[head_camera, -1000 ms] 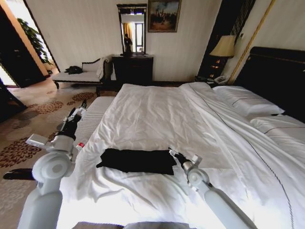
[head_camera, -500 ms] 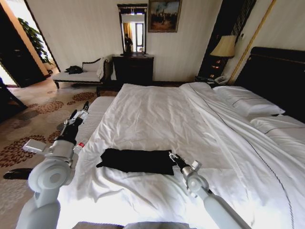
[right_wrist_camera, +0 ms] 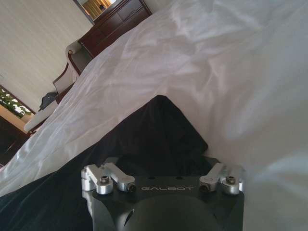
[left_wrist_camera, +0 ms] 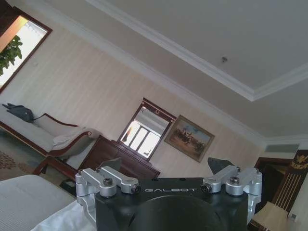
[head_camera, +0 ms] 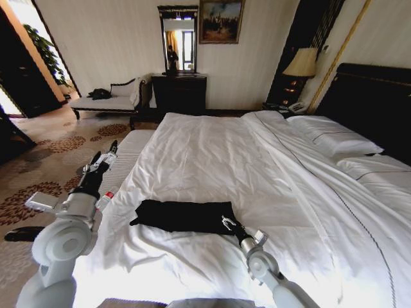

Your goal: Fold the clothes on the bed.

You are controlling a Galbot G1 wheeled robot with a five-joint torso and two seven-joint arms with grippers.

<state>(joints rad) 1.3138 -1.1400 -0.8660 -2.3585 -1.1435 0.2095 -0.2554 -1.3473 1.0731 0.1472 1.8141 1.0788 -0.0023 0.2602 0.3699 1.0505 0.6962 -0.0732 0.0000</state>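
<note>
Claw-wise, starting on the left: the left claw [head_camera: 110,149] is parked off the bed's left edge, raised over the carpet and pointing away toward the far wall. From its own wrist camera the fingers [left_wrist_camera: 111,163] stand spread wide with nothing between them, just the room behind. It's well apart from the shirt, so it isn't in play.

Moving right, the black T-shirt [head_camera: 183,215] lies near the foot of the bed [head_camera: 212,154], on the white duvet and a bit left of centre. It's already gathered into a narrow band, with its long axis running left to right across the bed. The left end comes to a rough point, the right end is squarer. No print visible, so I can't say which side is up.

Right again: the right claw [head_camera: 227,222] sits at the shirt's right end, coming in low from the near-right corner. In the right wrist view a corner of the black fabric [right_wrist_camera: 159,130] pokes out just ahead of the claw body, with more fabric underneath. The fingers are mostly open and not pinching cloth, though honestly I can't tell whether they're starting to close.

So the relation that matters: the shirt stretches away to the left of the right claw, lengthwise along its band. The right arm is clearly the nearer one. My guess is any next fold would carry that right end leftward over the band.
</note>
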